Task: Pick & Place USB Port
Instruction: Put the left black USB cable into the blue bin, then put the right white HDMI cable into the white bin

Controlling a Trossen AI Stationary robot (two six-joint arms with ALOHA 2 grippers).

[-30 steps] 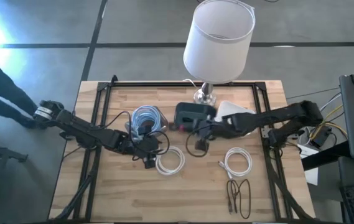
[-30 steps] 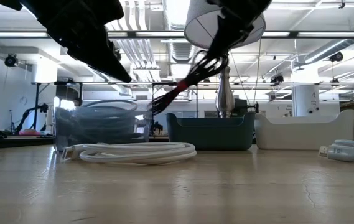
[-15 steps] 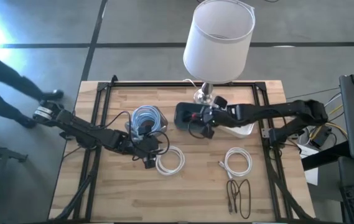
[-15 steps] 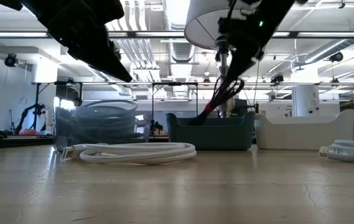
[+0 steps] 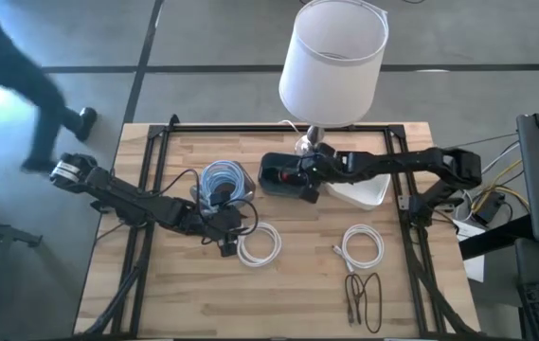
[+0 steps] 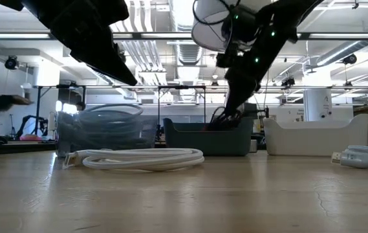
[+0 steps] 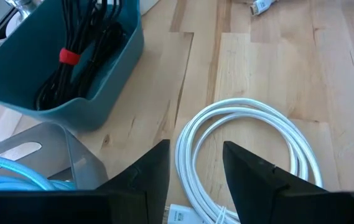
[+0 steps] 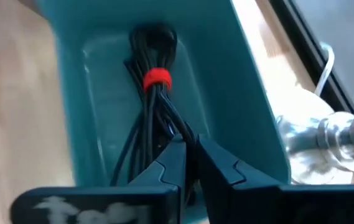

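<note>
My right fingers (image 8: pixel 188 163) clamp the black cable (image 8: pixel 155 106) — already inside the teal bin (image 8: pixel 251 112); releasing remains. Left fingers (image 7: pixel 195 171) apart.

Wooden table (image 5: pixel 278 294), plank top, black frame rails. On it lay: teal bin (image 5: pixel 274 177) beneath the right gripper (image 5: pixel 305 176); white bin (image 5: pixel 368 192) beside the right arm; lamp (image 5: pixel 332 66) just behind that gripper; clear container (image 5: pixel 220 178) beside the left gripper (image 5: pixel 232 237); white cable coil (image 5: pixel 260 245) just ahead of it; second white cable (image 5: pixel 361 248) and black cable (image 5: pixel 365 295) well apart from both.
</note>
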